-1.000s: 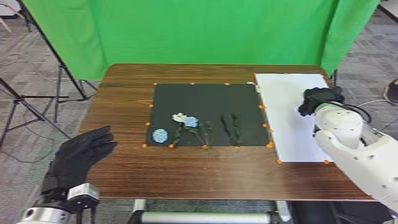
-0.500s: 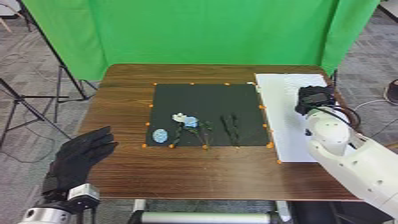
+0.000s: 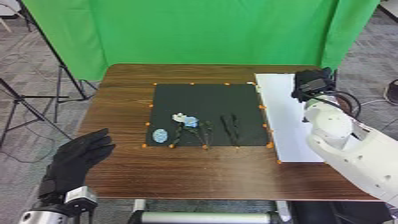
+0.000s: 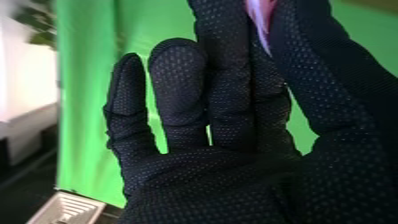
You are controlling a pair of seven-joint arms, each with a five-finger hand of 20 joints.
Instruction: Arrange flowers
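With our left robot hand [image 3: 71, 162] relaxed and our right robot hand [image 3: 313, 82] pinching a pink flower [image 4: 260, 16] at the white sheet [image 3: 286, 120]'s far end, we should carry it gently to the black mat (petals crease easily).

Blue and white flowers [image 3: 190, 121] lie near left on the black mat [image 3: 200, 100]. Right hand [image 3: 312, 83]: at white sheet's [image 3: 289, 130] far end.

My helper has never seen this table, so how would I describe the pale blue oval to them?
On the brown table, find the large black mat edged with orange marks. Near its lower left corner in the head view lies a small, speckled, pale blue oval. Unlike the white flower and blue flower to its right, it has a neat oval outline and no visible stem.
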